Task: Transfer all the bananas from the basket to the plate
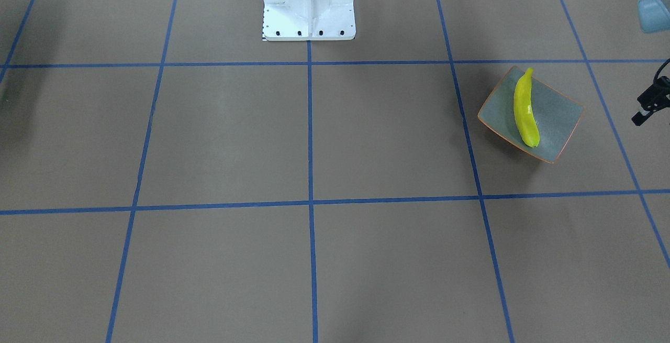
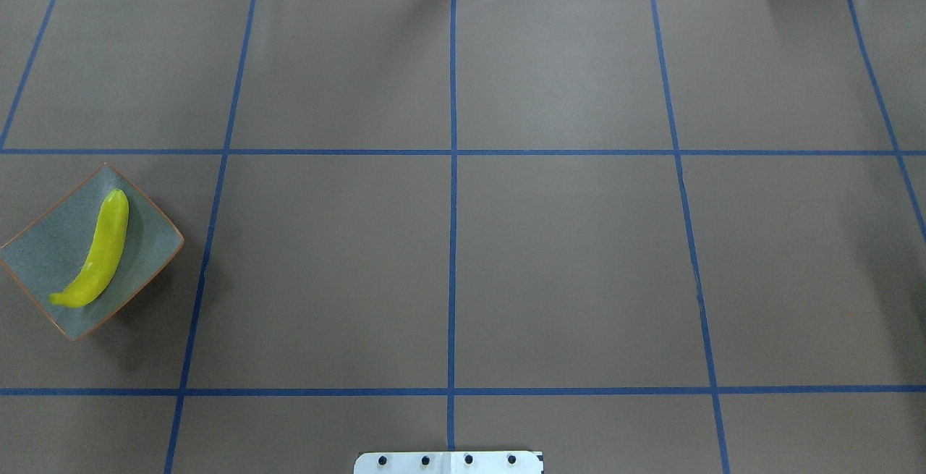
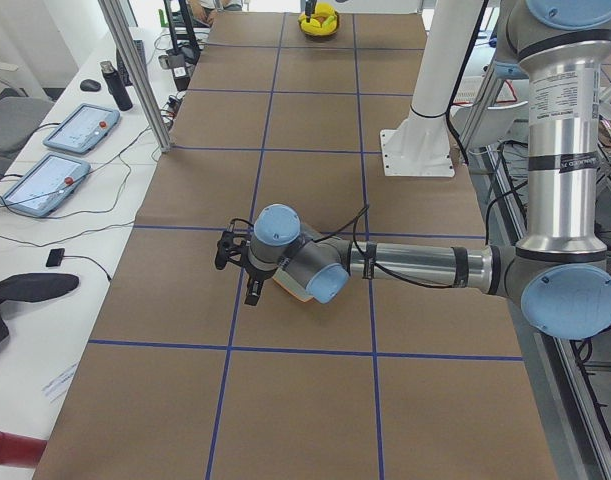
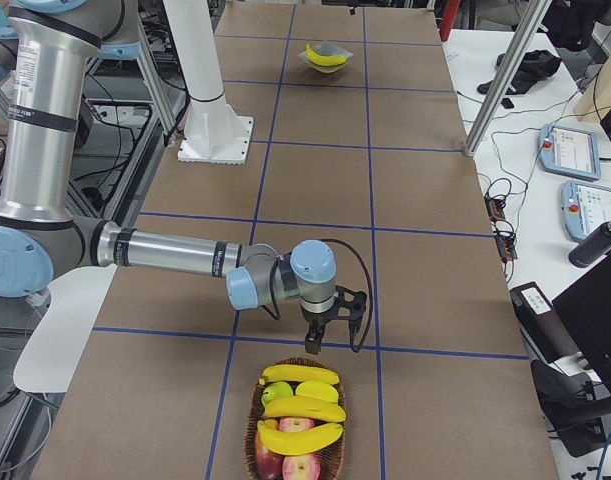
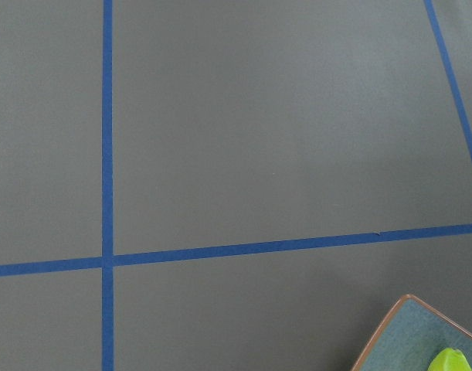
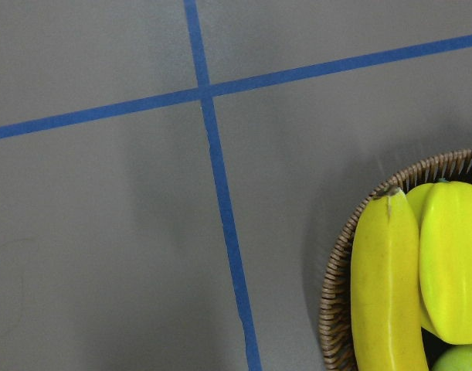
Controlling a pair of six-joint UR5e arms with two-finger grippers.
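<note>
One yellow banana (image 2: 101, 253) lies across the square grey-green plate (image 2: 43, 257), at the table's left end; both also show in the front view, banana (image 1: 525, 110) on plate (image 1: 557, 123). Three more bananas (image 4: 300, 375) lie in the wicker basket (image 4: 335, 455) at the right end. My left gripper (image 1: 643, 111) hangs just beside the plate, partly cut off by the frame, its dark fingers apart and empty. My right gripper (image 4: 330, 325) hovers just short of the basket's rim; it is open. The right wrist view shows the basket's edge (image 6: 336, 286) and one banana and a yellow star fruit.
The basket also holds red apples (image 4: 285, 465) and a green one (image 4: 275, 393). The white robot base (image 1: 309, 5) stands at the table's middle back edge. Blue tape lines grid the brown table cover. Tablets and cables lie on a side desk (image 3: 60, 150).
</note>
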